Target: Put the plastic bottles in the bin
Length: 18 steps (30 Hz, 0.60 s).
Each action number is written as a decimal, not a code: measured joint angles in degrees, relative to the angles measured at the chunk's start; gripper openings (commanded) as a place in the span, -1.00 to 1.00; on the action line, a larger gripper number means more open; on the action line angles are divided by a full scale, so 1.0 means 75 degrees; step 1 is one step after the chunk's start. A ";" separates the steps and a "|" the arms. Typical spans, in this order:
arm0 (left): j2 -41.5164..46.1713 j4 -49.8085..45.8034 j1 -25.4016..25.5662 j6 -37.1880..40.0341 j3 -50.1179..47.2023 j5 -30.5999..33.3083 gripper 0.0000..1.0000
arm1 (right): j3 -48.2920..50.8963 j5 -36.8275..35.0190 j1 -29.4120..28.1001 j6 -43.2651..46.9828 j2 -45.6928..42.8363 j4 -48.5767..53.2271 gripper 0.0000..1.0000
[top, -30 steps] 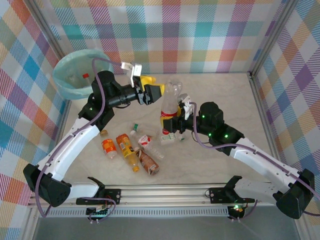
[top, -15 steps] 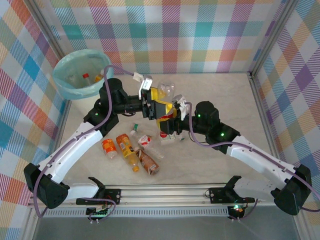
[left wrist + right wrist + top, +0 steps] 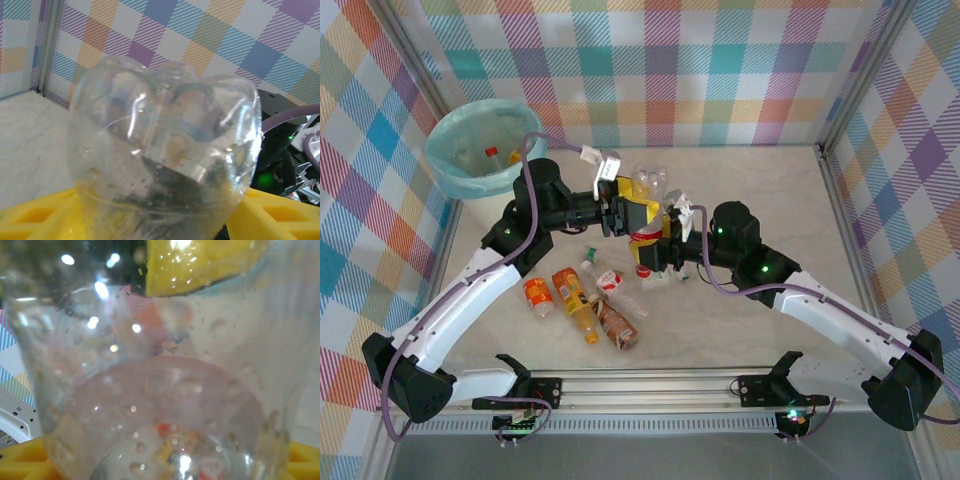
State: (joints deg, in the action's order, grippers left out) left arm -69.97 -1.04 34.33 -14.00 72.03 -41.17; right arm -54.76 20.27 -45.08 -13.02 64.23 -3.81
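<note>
A clear plastic bottle (image 3: 649,190) with a red label and red cap hangs tilted above the table centre, base up. My left gripper (image 3: 626,213) has its yellow fingers (image 3: 32,216) on either side of the bottle's (image 3: 165,145) clear upper body, shut on it. My right gripper (image 3: 663,248) is shut on the same bottle (image 3: 165,405) lower down, near the label. Several more bottles lie below: an orange-labelled one (image 3: 537,295), an orange juice one (image 3: 576,301), a brown one (image 3: 618,326) and a white-and-red one (image 3: 619,289). The bin (image 3: 447,166) stands at the far left with bottles inside.
Checked walls with metal frame posts (image 3: 846,190) close the table in on three sides. The right arm's black body (image 3: 290,145) sits just to the right of the held bottle. The rail (image 3: 650,385) with both arm bases runs along the near edge.
The left gripper came in from the bin side and closed around the upside-down bottle held by the right gripper. The bottle has tilted and dropped slightly.
</note>
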 measured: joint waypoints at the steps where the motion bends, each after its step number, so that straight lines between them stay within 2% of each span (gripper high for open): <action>1: 0.0012 -0.0038 0.0006 0.0006 -0.0003 0.0052 0.17 | 0.0000 0.0003 0.0000 -0.0003 0.0003 -0.0006 0.34; 9: 0.0015 -0.0067 0.0020 0.0041 -0.0003 0.0198 0.07 | 0.0000 -0.0003 -0.0020 -0.0017 0.0000 0.0000 0.39; 13: 0.0015 -0.0105 0.0058 0.0009 0.0000 0.0402 0.04 | 0.0000 -0.0154 -0.0038 -0.0009 0.0000 0.0006 0.56; 18: 0.0055 -0.0318 0.0073 -0.0020 0.0026 0.1323 0.01 | 0.0000 -0.0699 -0.0041 -0.0026 -0.0003 0.0067 0.67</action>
State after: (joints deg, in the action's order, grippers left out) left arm -69.56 -3.42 34.87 -14.15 72.23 -31.24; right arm -54.76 15.03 -45.39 -13.21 64.20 -3.31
